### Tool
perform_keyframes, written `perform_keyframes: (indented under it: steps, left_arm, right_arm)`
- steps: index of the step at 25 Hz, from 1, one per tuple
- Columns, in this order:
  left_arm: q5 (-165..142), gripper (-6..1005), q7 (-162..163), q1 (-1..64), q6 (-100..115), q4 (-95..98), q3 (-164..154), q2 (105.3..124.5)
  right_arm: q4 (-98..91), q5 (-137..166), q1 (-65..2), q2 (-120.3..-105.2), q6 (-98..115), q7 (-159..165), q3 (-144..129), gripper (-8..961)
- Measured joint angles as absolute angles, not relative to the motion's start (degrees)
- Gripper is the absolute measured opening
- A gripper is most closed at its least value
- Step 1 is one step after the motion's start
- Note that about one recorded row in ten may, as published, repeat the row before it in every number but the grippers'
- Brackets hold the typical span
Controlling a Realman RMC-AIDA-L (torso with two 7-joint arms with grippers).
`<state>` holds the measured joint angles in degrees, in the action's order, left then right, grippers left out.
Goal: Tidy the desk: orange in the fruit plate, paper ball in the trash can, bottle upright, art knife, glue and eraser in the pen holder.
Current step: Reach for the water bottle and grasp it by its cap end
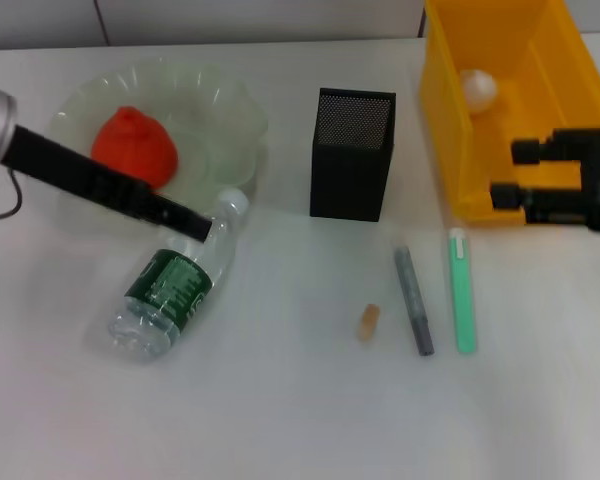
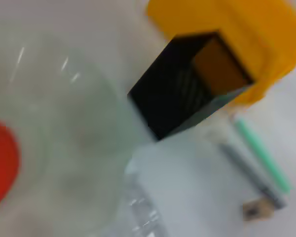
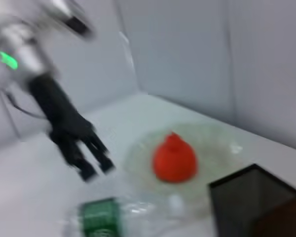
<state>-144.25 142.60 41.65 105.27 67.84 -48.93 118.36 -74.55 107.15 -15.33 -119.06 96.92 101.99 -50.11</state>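
The orange (image 1: 132, 146) lies in the pale-green fruit plate (image 1: 232, 103). The bottle (image 1: 170, 290) lies on its side on the desk (image 1: 280, 400), with its cap end toward the plate. My left gripper (image 1: 196, 226) hovers at the bottle's neck, and in the right wrist view (image 3: 94, 168) its fingers stand apart, empty. My right gripper (image 1: 512, 172) is open and empty at the front wall of the yellow trash can (image 1: 450, 140), which holds the paper ball (image 1: 477, 88). The eraser (image 1: 368, 322), grey art knife (image 1: 414, 300) and green glue (image 1: 463, 290) lie in front of the pen holder (image 1: 352, 155).
The left wrist view shows the plate (image 2: 64, 123), orange (image 2: 2, 158), pen holder (image 2: 182, 94), trash can (image 2: 237, 29), glue (image 2: 264, 155) and eraser (image 2: 256, 210). A wall runs behind the desk.
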Motion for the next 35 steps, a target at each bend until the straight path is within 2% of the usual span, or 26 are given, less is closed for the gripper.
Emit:
perform_keyframes:
  steps: [4,5,6,8,11,20,35]
  left_arm:
    - [-147.6,804,146.5,42.3,104.5,68.0,-52.8,118.61]
    - [-147.7,803,148.8,42.0,103.1,68.4,-55.3,118.62]
    - [-147.7,803,148.8,42.0,103.1,68.4,-55.3,118.62]
    - [-148.2,803,150.8,41.2,101.3,68.7,-58.2,118.61]
    - [-148.5,802,151.4,41.1,100.5,68.5,-59.1,118.63]
    - [-148.3,800,153.8,38.6,93.3,67.9,-67.3,118.88]
    - [-144.1,797,156.3,38.2,88.0,68.8,-79.4,119.18]
  right_arm:
    - [-62.8,106.2,-16.3,-118.62,100.4,93.5,-44.5,643]
    - [-55.0,106.3,-17.2,-117.70,101.5,88.6,-41.5,643]
    - [-55.0,106.3,-17.2,-117.70,101.5,88.6,-41.5,643]
    - [-47.5,106.3,-17.9,-116.40,101.9,84.1,-39.5,643]
    - [-43.6,106.3,-18.2,-115.54,101.9,81.4,-38.5,643]
    - [-42.5,106.3,-18.0,-115.71,102.1,79.7,-38.3,643]
    - [-42.3,105.9,-17.4,-115.75,103.2,80.0,-38.2,642]
